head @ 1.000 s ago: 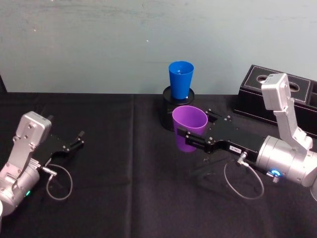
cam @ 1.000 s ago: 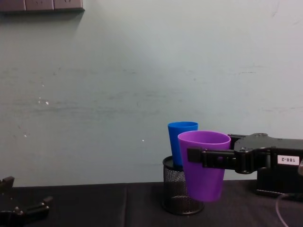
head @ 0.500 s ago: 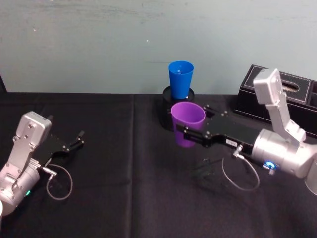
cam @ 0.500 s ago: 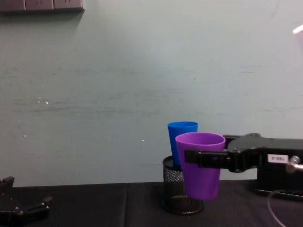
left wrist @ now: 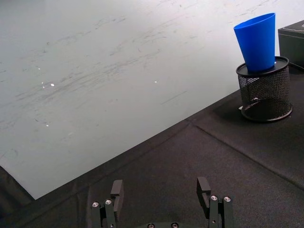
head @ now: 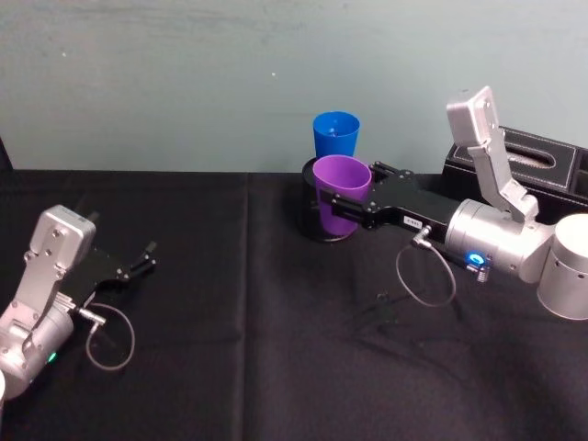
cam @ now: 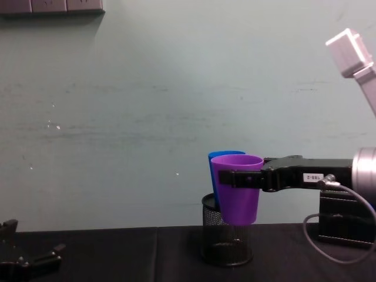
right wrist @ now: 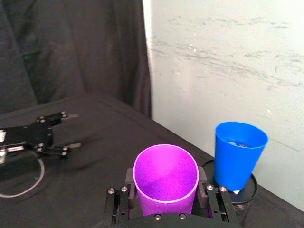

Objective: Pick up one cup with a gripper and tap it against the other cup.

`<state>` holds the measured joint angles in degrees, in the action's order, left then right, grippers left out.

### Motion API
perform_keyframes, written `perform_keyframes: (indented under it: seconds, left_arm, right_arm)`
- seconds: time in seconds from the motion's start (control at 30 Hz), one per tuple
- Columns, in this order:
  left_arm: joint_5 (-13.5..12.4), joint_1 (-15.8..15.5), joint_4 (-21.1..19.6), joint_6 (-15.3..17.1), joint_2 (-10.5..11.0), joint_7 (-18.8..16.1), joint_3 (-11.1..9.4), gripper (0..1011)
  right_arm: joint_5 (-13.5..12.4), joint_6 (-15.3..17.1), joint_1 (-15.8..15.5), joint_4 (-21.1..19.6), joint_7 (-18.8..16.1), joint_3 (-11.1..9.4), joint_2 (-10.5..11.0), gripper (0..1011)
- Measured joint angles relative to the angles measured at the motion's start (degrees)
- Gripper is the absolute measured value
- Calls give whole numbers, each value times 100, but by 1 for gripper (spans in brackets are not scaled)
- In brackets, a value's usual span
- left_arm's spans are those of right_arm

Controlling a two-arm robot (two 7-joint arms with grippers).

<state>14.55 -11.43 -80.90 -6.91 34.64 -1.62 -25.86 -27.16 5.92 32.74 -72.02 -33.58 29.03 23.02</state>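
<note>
My right end effector is clamped on the purple cup, held off the worktop just beside the blue cup, which stands on the mesh pen holder near the back edge. My left end effector rests near the left edge, its 2 fingers apart.

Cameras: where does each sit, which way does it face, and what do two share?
Head: high, looking down at the table; left gripper idle, right gripper holding the purple cup.
Chest: low, facing the wall; right gripper at right.
Left wrist: above its open fingers, facing the blue cup on a mesh holder.
Right wrist: behind the purple cup.
Head and right wrist share both cups.
</note>
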Motion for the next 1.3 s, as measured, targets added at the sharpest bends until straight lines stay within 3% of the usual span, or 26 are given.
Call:
perform_keyframes:
  seconds: [0.47,1.3]
  left_arm:
    - [0,0,0,0,0,0,0,1011]
    - [0,0,0,0,0,0,0,1011]
  right_arm:
    - [72,-13,521,934,28,53,-416,732]
    - [258,-249,977,1811,8,-40,-827,732]
